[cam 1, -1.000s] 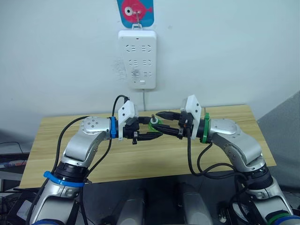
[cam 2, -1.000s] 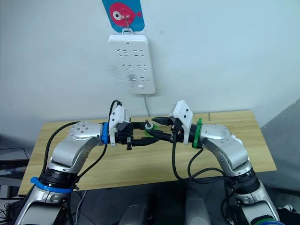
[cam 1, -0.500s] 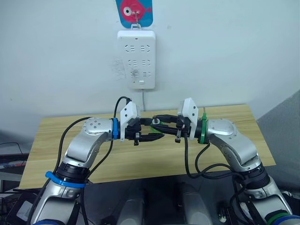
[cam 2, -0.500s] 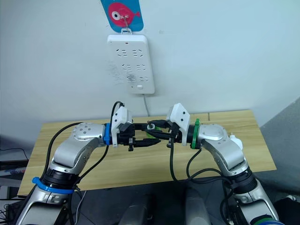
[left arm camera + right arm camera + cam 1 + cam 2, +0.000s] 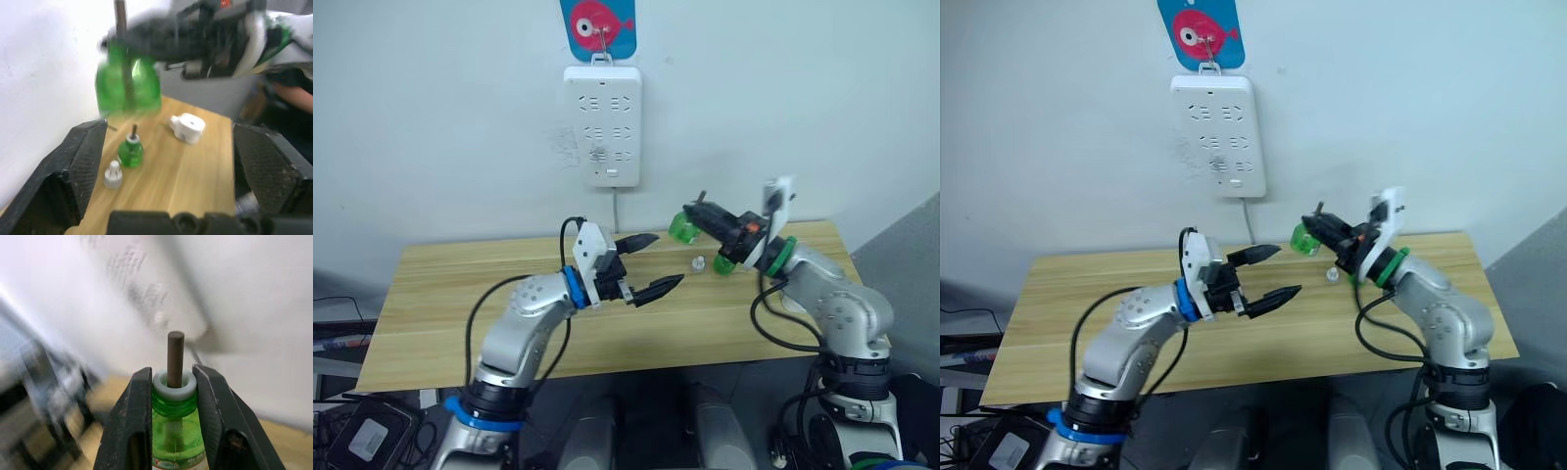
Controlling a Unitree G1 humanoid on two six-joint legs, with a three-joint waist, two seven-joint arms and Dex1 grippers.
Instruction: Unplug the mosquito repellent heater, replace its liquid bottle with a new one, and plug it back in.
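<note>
Gripping green bottle [image 5: 175,431] — right claw [image 5: 172,382] | left claw [image 5: 651,264] released | heater [image 5: 188,127] seemingly lying on table [image 5: 460,294]

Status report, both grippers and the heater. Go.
Left gripper open, empty, above table. Right gripper shut on green bottle, held aloft by its neck. Heater unplugged, lying on table beside second green bottle and white cap. Nothing in the way.

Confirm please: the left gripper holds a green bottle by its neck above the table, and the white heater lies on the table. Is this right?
Not quite. The right gripper holds the green bottle by its neck, as the right wrist view shows; the left gripper is open and holds nothing. The white heater does lie on the table.
</note>
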